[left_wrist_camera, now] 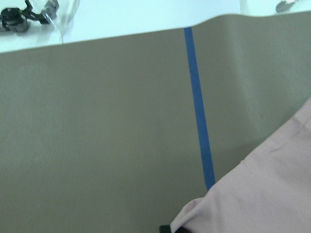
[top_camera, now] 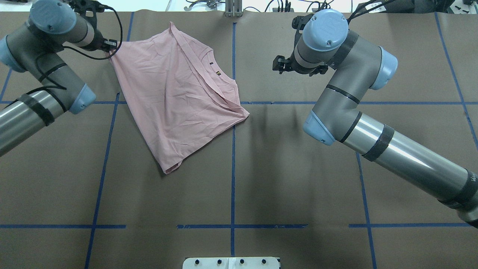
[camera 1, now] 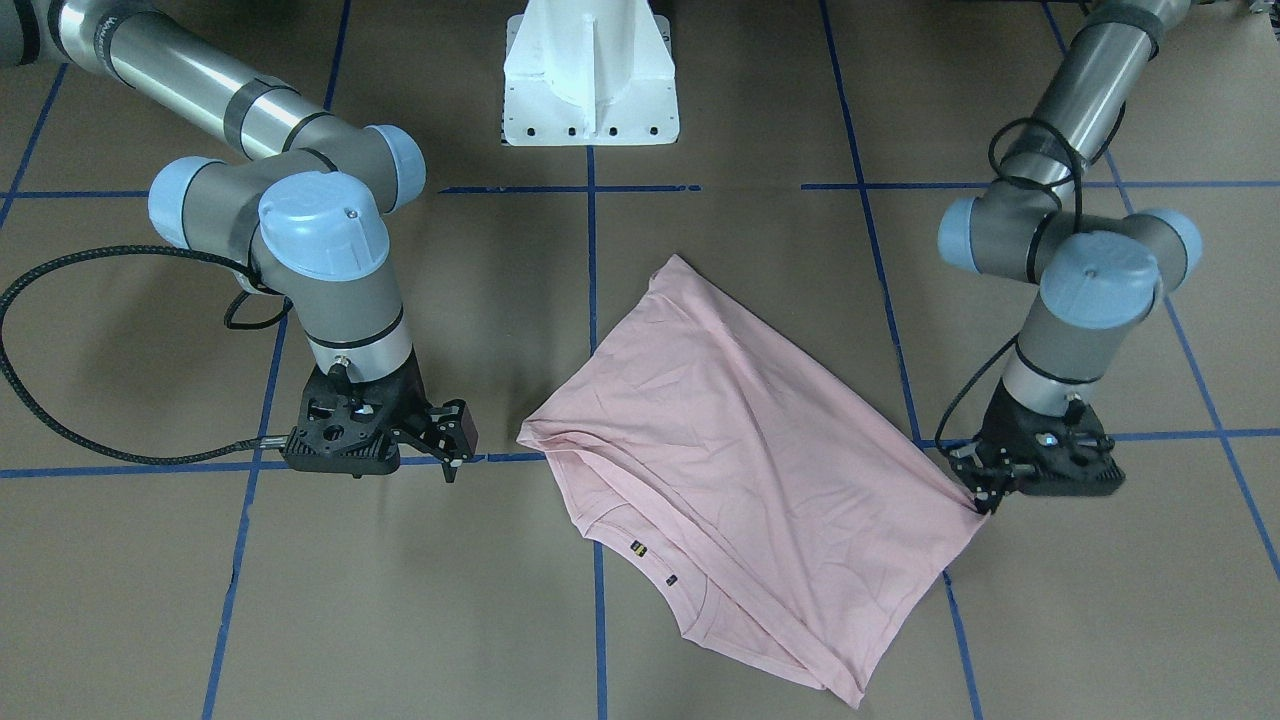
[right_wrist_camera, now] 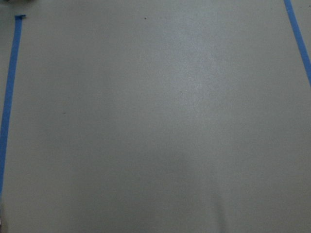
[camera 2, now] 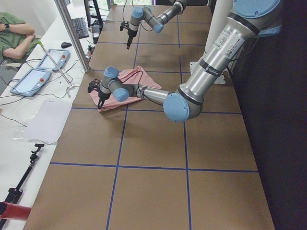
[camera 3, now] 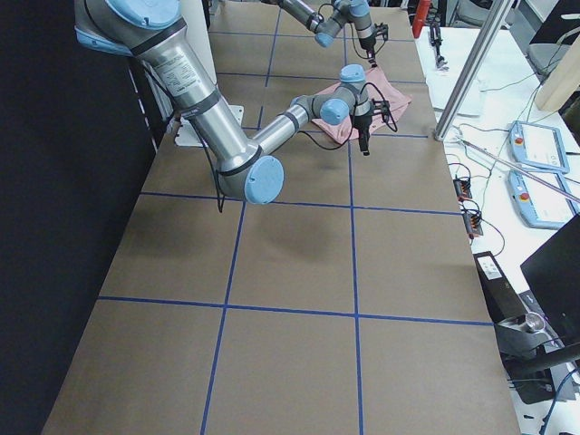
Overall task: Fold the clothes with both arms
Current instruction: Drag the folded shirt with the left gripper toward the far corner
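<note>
The pale pink T-shirt (camera 1: 740,470) lies folded on the brown table with its plain side up. Its collar edge with small dark tags faces the operators' side, and the print is hidden. It also shows in the overhead view (top_camera: 175,97). My left gripper (camera 1: 985,500) is shut on the shirt's corner a little above the table, and the cloth is drawn taut toward it. The left wrist view shows that pink corner (left_wrist_camera: 272,194). My right gripper (camera 1: 452,455) hovers low over bare table a short way from the shirt's opposite corner. It is open and empty.
The white pedestal base (camera 1: 590,90) stands at the robot's side of the table. Blue tape lines (top_camera: 233,168) divide the brown surface. A white side bench with tablets (camera 2: 38,76) runs along the far table edge, close beyond the left gripper.
</note>
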Available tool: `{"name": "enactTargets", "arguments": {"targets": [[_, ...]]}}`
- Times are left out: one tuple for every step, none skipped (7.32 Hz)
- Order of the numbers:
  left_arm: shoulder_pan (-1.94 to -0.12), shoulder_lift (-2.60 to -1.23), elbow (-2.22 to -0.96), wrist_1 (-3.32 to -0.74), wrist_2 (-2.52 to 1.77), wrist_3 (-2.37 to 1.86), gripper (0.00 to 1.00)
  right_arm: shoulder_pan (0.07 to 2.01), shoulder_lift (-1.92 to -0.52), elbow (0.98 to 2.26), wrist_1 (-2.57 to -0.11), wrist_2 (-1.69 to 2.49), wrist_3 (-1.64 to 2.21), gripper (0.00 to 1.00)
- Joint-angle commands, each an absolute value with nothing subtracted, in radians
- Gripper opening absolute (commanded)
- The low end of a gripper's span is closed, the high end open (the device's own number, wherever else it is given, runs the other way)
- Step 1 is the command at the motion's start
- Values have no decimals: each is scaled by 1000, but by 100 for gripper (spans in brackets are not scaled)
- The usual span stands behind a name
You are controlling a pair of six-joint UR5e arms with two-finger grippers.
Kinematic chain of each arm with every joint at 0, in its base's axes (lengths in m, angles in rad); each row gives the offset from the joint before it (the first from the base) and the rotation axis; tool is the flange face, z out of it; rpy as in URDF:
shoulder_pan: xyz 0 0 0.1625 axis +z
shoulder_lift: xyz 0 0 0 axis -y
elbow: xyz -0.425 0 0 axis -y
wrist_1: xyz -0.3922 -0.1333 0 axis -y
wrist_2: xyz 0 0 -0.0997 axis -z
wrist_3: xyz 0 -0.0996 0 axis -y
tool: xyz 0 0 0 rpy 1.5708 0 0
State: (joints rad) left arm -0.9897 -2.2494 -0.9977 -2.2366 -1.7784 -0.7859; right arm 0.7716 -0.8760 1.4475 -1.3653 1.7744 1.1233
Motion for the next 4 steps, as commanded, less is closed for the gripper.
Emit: {"name": "enactTargets", "arguments": {"targets": [[-1003,-2292,-857,-2348,-1764,-773,21,769,-874,1447,-1364,1775,1137,100],[-1008,-2249,-923,-2358,-1769,-688,99,767,-859,1444,-1367,1776,1144,100],[-1058,-2208,-999,-2349,-1837,-604,100,759,-824,1418,-1347,1776,1188,100],[-1077,-2168,-1032,-2359,-1941,-583,100,735,-769,1361,-1316,1775,1281,91]]}}
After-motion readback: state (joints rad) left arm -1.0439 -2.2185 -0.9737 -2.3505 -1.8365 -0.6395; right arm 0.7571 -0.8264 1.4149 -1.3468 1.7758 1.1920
